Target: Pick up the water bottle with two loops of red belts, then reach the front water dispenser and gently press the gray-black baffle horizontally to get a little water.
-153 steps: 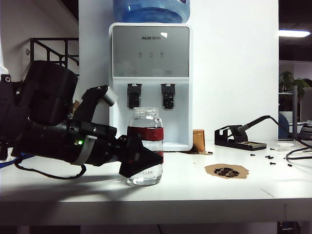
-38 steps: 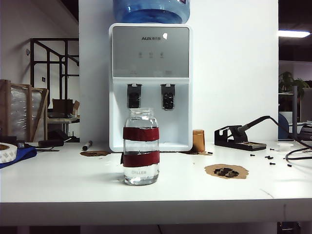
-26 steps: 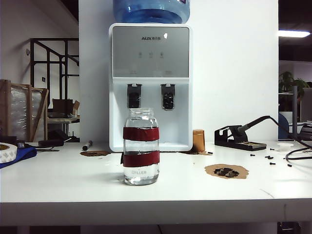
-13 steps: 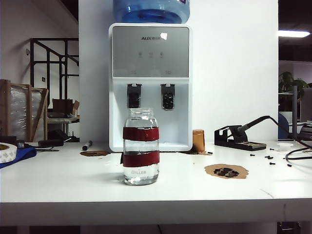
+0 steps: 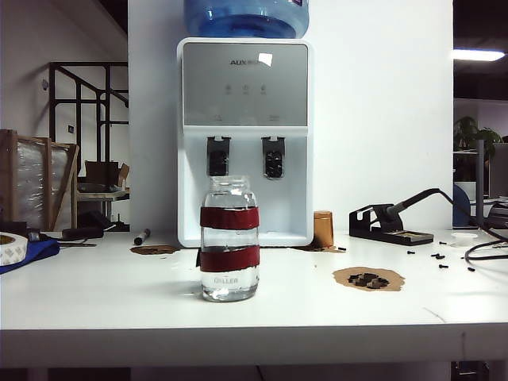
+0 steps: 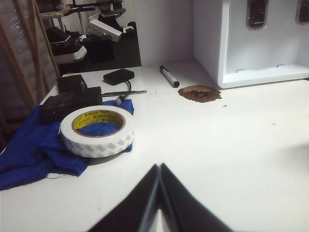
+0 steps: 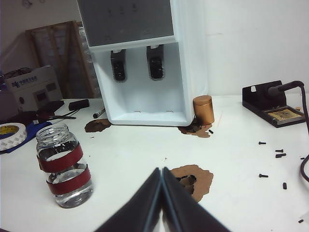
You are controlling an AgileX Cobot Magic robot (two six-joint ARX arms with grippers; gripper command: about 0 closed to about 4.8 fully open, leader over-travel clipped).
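The water bottle [image 5: 229,238] stood upright on the white table [image 5: 111,302], near the front edge and directly in front of the water dispenser [image 5: 245,135], well clear of it. A shallow layer of water seemed to lie in the bottom of the bottle. Judged from that, the filling looked to be over, with the bottle set down again and nothing left but for the arms to sit idle; whether that water came from the tap could not be told.

Neither arm appeared in the exterior view. The left tool [image 6: 159,176] sat with its jaws pressed together and empty, low over the left part of the table, near a roll of white tape [image 6: 97,130] lying on a blue cloth [image 6: 29,154]. The right tool [image 7: 161,179] was likewise closed on nothing, over the near table to the right of the bottle and facing the dispenser.

The gray-black baffle [image 5: 218,156] hung untouched under the left tap, its twin just to the right. The blue jug [image 5: 246,16] was cut off by the top of the frame. In the left wrist view only the dispenser's lower corner showed, and the bottle fell outside it. The small lettering near the bottle's base was too fine to read with confidence.
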